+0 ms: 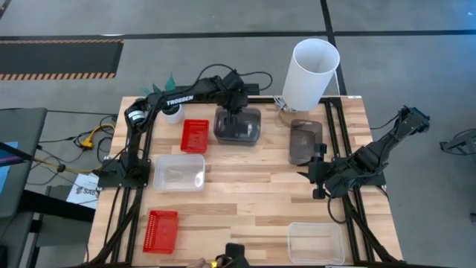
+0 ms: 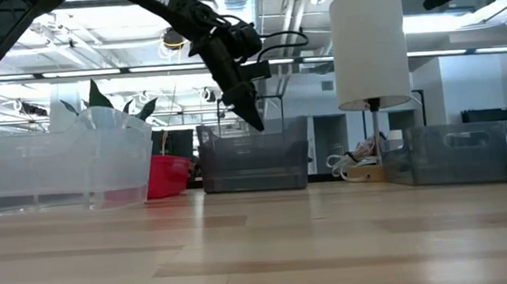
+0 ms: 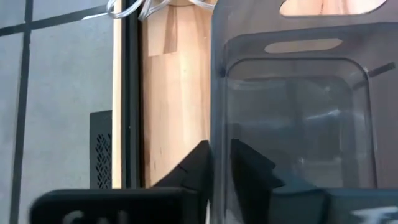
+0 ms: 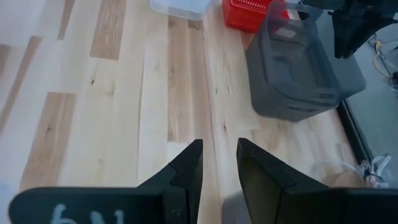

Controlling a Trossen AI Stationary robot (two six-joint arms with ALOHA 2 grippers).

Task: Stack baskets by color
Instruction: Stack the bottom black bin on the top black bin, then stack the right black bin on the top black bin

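Just beside the tall white cylinder (image 1: pixel 312 73), the left gripper (image 1: pixel 236 113) has its fingers straddling one wall of the smoky grey translucent bin stack (image 1: pixel 238 126), apparently loosening, so release fully and lift straight up; the right gripper (image 1: pixel 315 173) waits, empty, slightly parted.

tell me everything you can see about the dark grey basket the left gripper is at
The dark grey basket is a smoky, translucent plastic bin, rectangular with rounded corners and slot handles cut near its rim. It sits upright on the wooden table at the far side, right of a red basket. It looks like more than one grey bin nested together. The left gripper straddles one wall, one finger inside and one outside, slightly parted.
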